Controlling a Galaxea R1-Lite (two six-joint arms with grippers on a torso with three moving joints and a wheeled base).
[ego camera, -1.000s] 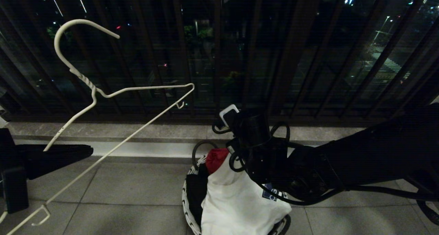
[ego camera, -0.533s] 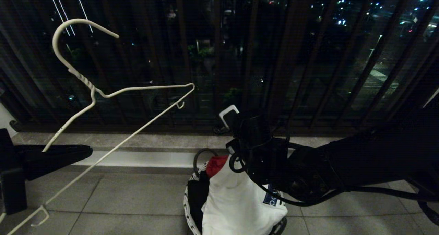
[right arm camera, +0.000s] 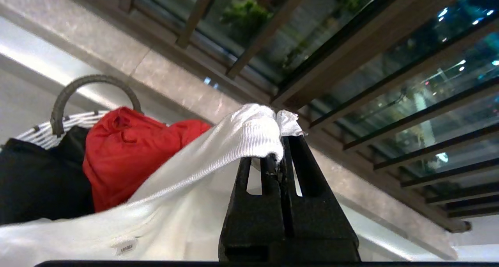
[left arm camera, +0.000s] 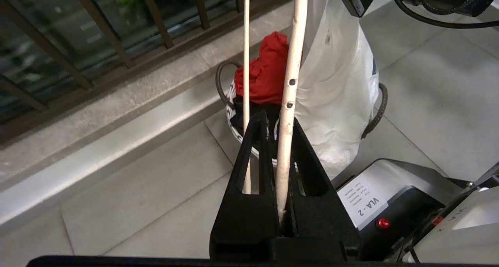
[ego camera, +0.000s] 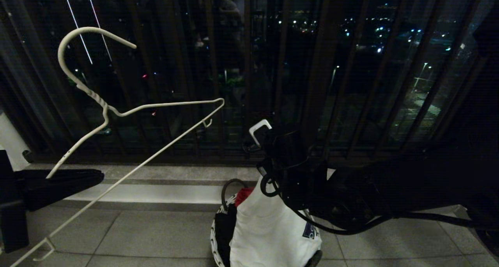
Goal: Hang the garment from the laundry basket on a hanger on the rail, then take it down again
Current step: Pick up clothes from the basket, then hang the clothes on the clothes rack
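My left gripper (ego camera: 99, 176) (left arm camera: 277, 121) is shut on one lower end of the white wire hanger (ego camera: 93, 95) (left arm camera: 290, 91), which stands up at the left with its hook on top. My right gripper (right arm camera: 281, 148) is shut on the ribbed collar of the garment (right arm camera: 218, 150), a white T-shirt (ego camera: 269, 228) (left arm camera: 335, 83) hanging from it, its lower part down at the laundry basket (ego camera: 213, 236) (left arm camera: 234, 115) (right arm camera: 35, 132). In the head view the right wrist hides that gripper's fingers. The rail is out of view.
A red cloth (ego camera: 243, 195) (right arm camera: 117, 142) and a black garment (ego camera: 224, 224) (right arm camera: 35, 181) lie in the basket. Behind it run a stone ledge (ego camera: 156, 171) and the dark window railing (ego camera: 319, 83). The robot's base (left arm camera: 370, 197) sits close to the basket on the tiled floor.
The whole head view has shifted: floor, ledge and basket have slid down the picture while both arms keep their place in it. The T-shirt now hangs longer and narrower from the right gripper.
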